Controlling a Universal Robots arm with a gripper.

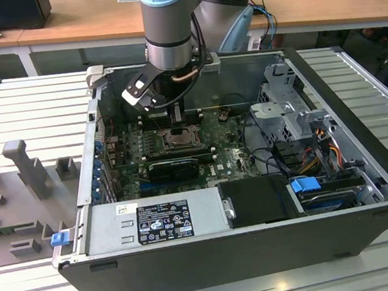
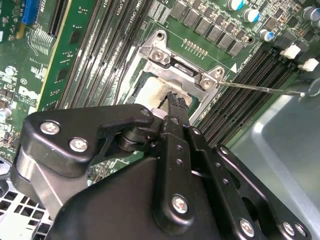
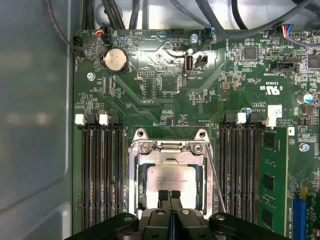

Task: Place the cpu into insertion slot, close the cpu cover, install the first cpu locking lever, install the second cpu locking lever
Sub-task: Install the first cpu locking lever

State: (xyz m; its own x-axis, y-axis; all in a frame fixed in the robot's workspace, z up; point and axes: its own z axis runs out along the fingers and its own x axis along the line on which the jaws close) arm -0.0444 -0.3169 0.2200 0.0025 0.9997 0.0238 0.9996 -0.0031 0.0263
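In the first wrist view the gripper [image 3: 170, 196] had its fingers [image 3: 163, 197] pressed together, tips at the edge of the cpu [image 3: 172, 177]. The cpu lay in the insertion slot [image 3: 131, 197], framed by the cpu cover [image 3: 170, 159] lying flat over it. In the exterior view the arm [image 1: 167, 23] rose at twelve o'clock from the slot, with a wooden desk [image 1: 84, 21] beyond.

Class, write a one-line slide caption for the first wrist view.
Shut gripper over the cover's edge, cpu showing through its window, memory slots either side.
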